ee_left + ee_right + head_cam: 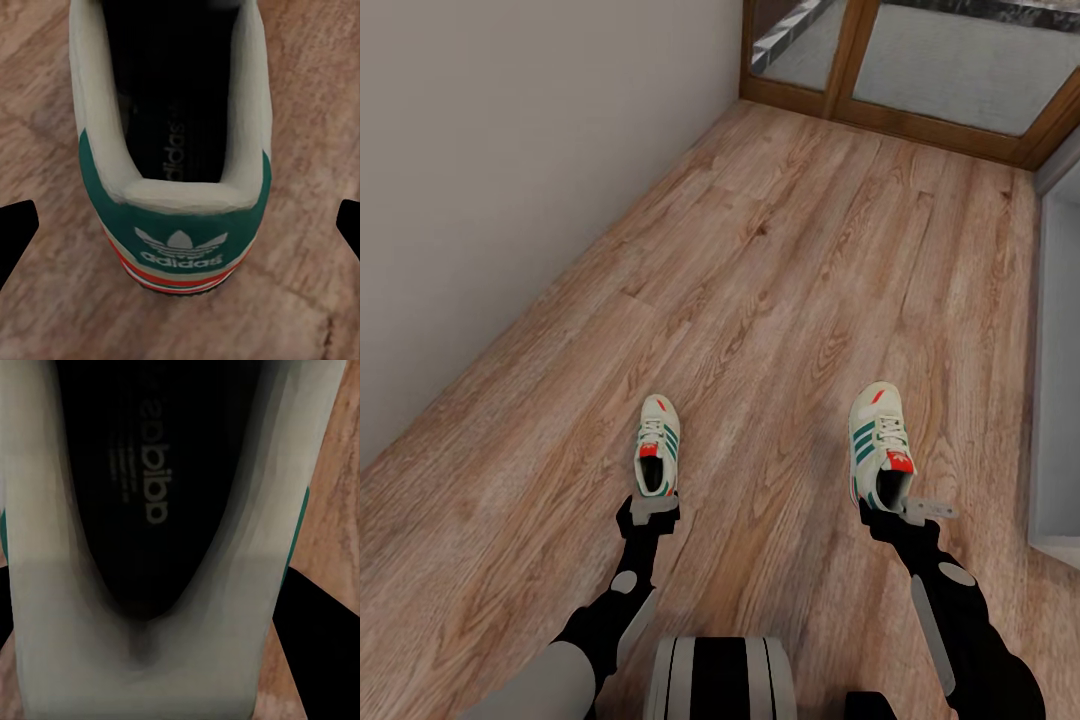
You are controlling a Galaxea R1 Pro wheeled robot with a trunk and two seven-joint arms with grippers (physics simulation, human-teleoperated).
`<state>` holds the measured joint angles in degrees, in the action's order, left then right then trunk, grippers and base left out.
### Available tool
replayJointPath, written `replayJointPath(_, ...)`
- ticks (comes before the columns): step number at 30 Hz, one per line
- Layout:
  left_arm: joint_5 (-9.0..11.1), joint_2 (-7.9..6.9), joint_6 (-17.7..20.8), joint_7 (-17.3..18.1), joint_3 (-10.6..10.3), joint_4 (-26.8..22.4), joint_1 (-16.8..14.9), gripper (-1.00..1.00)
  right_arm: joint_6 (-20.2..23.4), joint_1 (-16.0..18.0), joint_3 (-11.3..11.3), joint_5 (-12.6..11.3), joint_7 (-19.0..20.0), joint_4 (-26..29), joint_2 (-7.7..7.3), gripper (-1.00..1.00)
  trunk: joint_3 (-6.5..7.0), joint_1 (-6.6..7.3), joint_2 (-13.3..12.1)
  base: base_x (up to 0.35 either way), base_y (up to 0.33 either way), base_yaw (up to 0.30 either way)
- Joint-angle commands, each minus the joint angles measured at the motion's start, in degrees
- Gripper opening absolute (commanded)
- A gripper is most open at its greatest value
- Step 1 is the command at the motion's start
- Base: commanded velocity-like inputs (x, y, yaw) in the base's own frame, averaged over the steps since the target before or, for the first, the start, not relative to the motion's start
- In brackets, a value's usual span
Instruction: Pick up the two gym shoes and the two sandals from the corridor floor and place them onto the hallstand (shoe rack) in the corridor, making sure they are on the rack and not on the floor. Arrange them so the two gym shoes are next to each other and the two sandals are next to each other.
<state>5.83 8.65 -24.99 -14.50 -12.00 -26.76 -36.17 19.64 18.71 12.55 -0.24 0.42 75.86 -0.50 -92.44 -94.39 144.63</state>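
A corridor floor (780,260) of light brown wood planks with clear grain is seen stretching away to a wood-framed glass door (920,70), with a plain pale wall (510,180) along one side and a pale grey unit (1060,380) at the opposite edge. Two off-white sneakers with green stripes are seen, the left one set on the planks and the right one held up off them, well apart, toes toward the door. The left sneaker (657,446) is met at its heel by the left gripper (654,510), whose fingers (19,232) are spread wide either side of the heel, not touching it. The right sneaker (881,443) is held at its heel by the right gripper (908,508).
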Motion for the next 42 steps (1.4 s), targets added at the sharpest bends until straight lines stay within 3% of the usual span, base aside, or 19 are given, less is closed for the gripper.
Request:
replayJointPath(1, 0.59, -0.04, -0.23, -0.36, -0.49, 0.04, -0.04, 1.00, 0.32, 0.01, 0.02, -0.02, 0.01, 0.08, 0.01, -1.00, -0.03, 0.01, 0.01, 0.000, 0.000, 0.000)
replayJointPath(14, 0.59, -0.04, -0.23, -0.36, -0.57, 0.04, -0.04, 1.00, 0.29, 0.01, 0.10, -0.02, 0.00, 0.45, -0.02, -1.00, -0.03, 0.01, 0.01, 0.000, 0.000, 0.000)
replayJointPath(19, 0.59, -0.04, -0.23, -0.36, -0.57, 0.04, -0.04, 1.00, 0.24, 0.01, -0.11, -0.02, 0.03, 6.81, 0.33, -1.00, -0.03, 0.01, 0.01, 0.000, 0.000, 0.000)
replayJointPath(27, 0.59, -0.04, -0.23, -0.36, -0.57, 0.04, -0.04, 1.00, 0.23, 0.01, -0.04, -0.02, 0.02, 8.59, 0.36, -1.00, -0.05, 0.01, 0.01, 0.000, 0.000, 0.000)
replayJointPath(35, 0.59, -0.04, -0.23, -0.36, -0.57, 0.04, -0.04, 1.00, 0.23, 0.01, 0.02, -0.02, 0.01, 8.76, 0.40, -1.00, -2.38, -0.20, 0.12, 0.000, 0.000, 0.000)
replayJointPath(37, 0.59, -0.04, -0.23, -0.36, -0.57, 0.04, -0.04, 1.00, 0.23, 0.01, -0.04, -0.02, 0.01, 8.77, 0.45, -1.00, -2.45, -0.20, 0.12, 0.000, 0.000, 0.000)
replayJointPath(42, 0.59, -0.04, -0.23, -0.36, -0.57, 0.04, -0.04, 1.00, 0.23, 0.01, -3.66, -0.02, 0.01, 8.78, 0.33, -1.00, -2.49, -0.20, 0.12, 0.000, 0.000, 0.000)
